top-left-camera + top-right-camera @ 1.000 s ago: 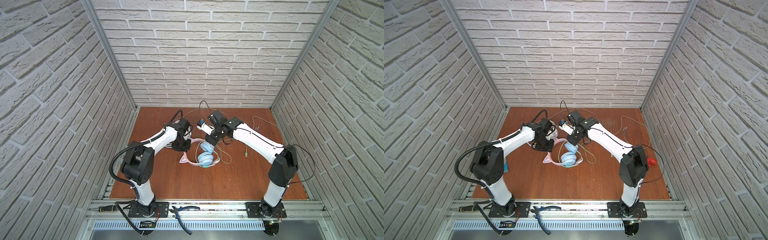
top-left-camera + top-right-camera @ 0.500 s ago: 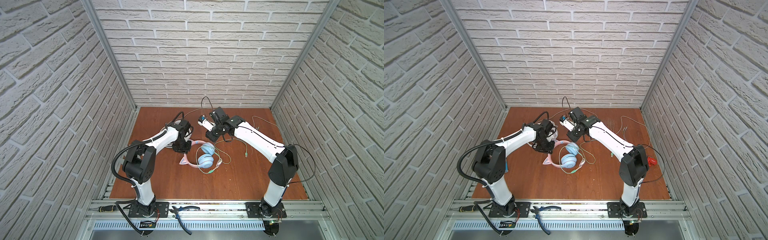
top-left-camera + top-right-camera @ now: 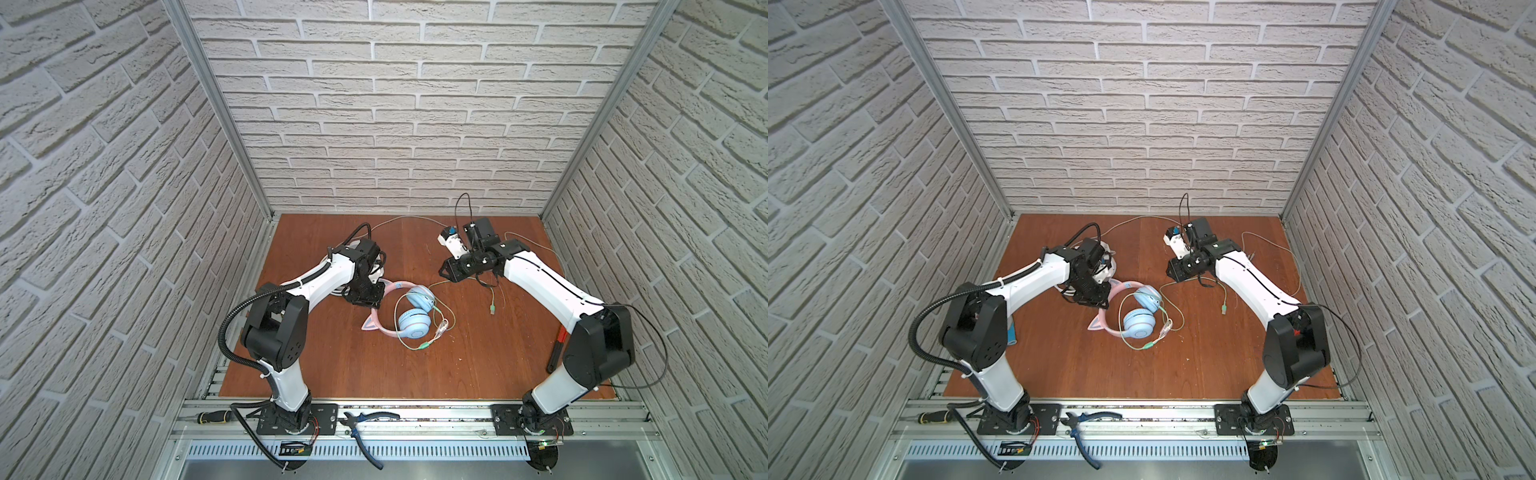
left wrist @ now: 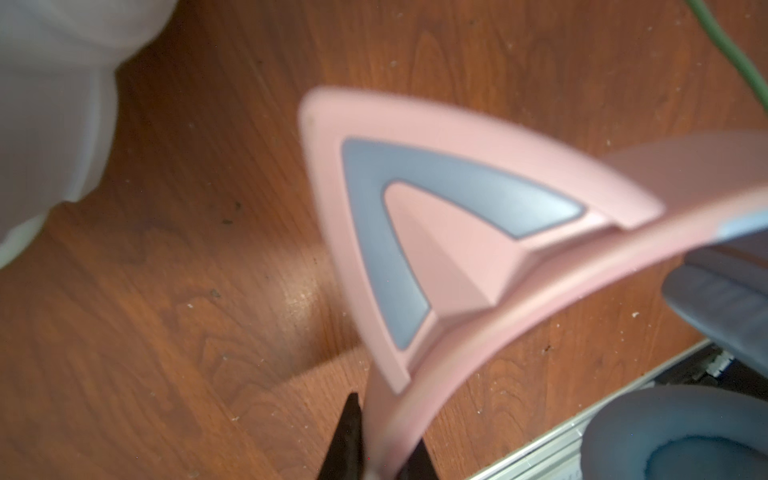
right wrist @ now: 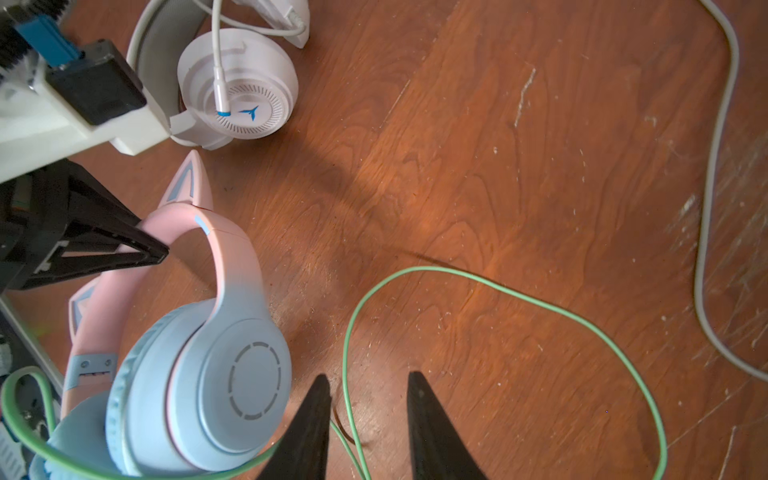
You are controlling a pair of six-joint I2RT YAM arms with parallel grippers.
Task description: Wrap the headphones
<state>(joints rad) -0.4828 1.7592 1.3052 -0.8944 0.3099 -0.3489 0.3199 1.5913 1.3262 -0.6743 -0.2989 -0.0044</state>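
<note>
Fingers, both top views: the left gripper (image 3: 371,300) (image 3: 1096,298) sits left of centre with its tips at the band of the pink headphones (image 3: 411,324) (image 3: 1139,326). The right gripper (image 3: 445,275) (image 3: 1170,272) is right of centre, its tips pointing toward frame left.
Pink pair, both top views: mid-frame, flat on the table (image 3: 415,374) (image 3: 1142,374), light-blue cups side by side, with the green cable (image 3: 452,320) (image 3: 1182,322) looped around them.
White pair, a top view: the white headphones (image 3: 1108,268) are mostly hidden under the left wrist, just upper left of the pink pair.
Left wrist, fingers: both fingers (image 4: 349,436) are pinched tight on the pink band, close to a cat ear (image 4: 415,232).
Right wrist, fingers: the fingers (image 5: 311,424) stand parted and grip nothing. The green cable (image 5: 540,303) passes between them unpinched.
Right wrist, headphones: the pink pair (image 5: 232,374) lies just beside those fingers, with the left gripper's black fingertip (image 5: 137,249) on its band. The white headphones (image 5: 245,95) lie beyond, a white cable (image 5: 218,62) plugged into one cup.
</note>
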